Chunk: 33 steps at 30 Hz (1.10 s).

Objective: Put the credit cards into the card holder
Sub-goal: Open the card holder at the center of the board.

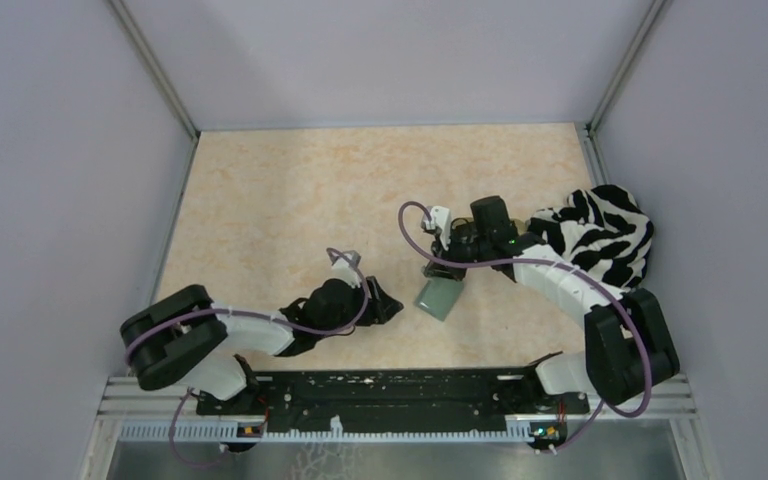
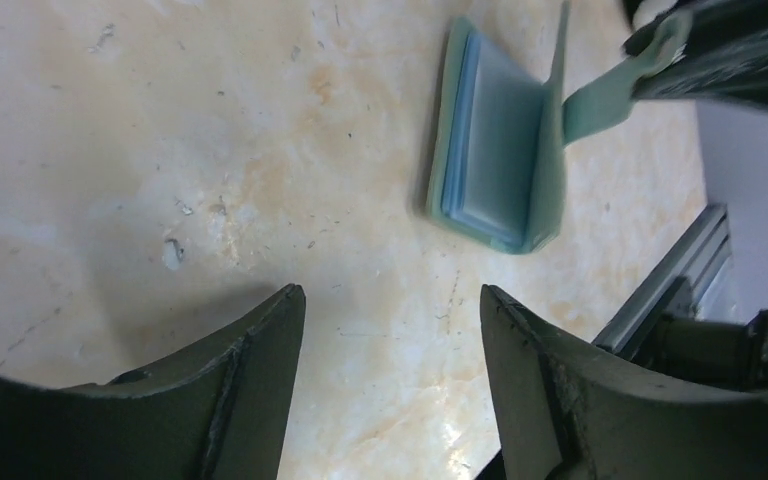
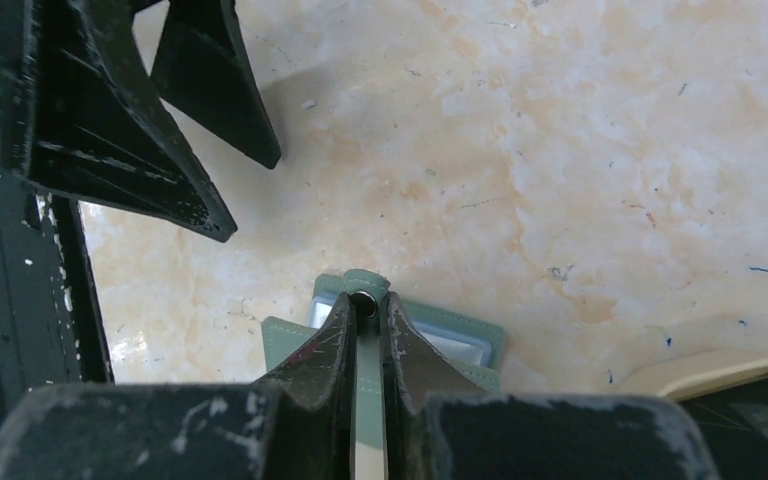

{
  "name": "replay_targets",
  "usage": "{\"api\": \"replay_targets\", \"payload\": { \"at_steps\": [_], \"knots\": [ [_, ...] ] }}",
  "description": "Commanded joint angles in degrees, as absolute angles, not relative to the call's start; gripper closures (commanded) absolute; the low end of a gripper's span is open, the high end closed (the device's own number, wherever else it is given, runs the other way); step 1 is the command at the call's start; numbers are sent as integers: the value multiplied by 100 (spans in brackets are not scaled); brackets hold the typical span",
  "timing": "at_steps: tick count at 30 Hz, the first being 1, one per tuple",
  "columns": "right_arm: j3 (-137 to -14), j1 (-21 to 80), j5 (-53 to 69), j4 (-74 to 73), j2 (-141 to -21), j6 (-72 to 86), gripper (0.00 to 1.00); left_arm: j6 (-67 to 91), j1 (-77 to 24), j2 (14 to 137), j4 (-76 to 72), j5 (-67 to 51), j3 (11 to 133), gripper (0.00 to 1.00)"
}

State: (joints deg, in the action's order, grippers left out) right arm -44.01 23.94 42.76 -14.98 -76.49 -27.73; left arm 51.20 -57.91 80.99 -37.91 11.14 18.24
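The card holder (image 1: 439, 296) is a pale grey-green wallet lying partly open on the table, its light blue-green inside facing up (image 2: 500, 150). My right gripper (image 3: 365, 306) is shut on the wallet's snap strap (image 2: 608, 98) and holds that flap up; in the top view it (image 1: 446, 266) stands just behind the wallet. My left gripper (image 2: 390, 295) is open with nothing between its fingers, a short way in front and to the left of the wallet (image 1: 387, 306). Its dark fingers (image 3: 210, 100) show in the right wrist view. No credit cards are plainly in view.
A tan tray (image 3: 700, 372) with something dark in it sits at the right wrist view's lower right corner. A zebra-striped cloth (image 1: 605, 235) lies at the right of the table. The black base rail (image 1: 390, 390) runs along the near edge, and grey walls enclose the table.
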Motion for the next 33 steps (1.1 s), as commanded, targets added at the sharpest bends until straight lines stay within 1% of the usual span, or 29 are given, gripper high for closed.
{"api": "replay_targets", "payload": {
  "at_steps": [1,4,9,13,15,21,28,29,31,33],
  "knots": [
    [-4684,2243,4532,-1777,-7305,-3231,100,4641,-5544,8816,-4582,-410,2190,33],
    [-4603,2178,4673,-1740,-7221,-3255,100,4764,-5487,9346,-4995,-883,2410,34],
    [-4649,2180,4765,-1818,-7272,-3277,100,4973,-5353,9786,-5039,-847,2588,34],
    [-4649,2180,4814,-1822,-7281,-3278,100,4839,-5292,9736,-4082,-199,2821,42],
    [-4655,2180,4820,-1828,-7277,-3278,100,4721,-5291,9759,-3638,-173,3001,46],
    [-4667,2180,4836,-1838,-7310,-3278,100,4583,-5291,10117,-3673,-452,3287,52],
    [-4658,2174,4834,-1844,-7322,-3278,100,4632,-5230,10400,-3750,-806,3511,62],
    [-4658,2176,4834,-1838,-7321,-3278,100,4637,-5229,10432,-3723,-823,3527,65],
    [-4658,2177,4837,-1837,-7321,-3279,100,4630,-5229,10482,-3722,-851,3549,77],
    [-4657,2181,4842,-1844,-7325,-3278,100,4630,-5225,10505,-3763,-883,3541,94]
  ]
}}
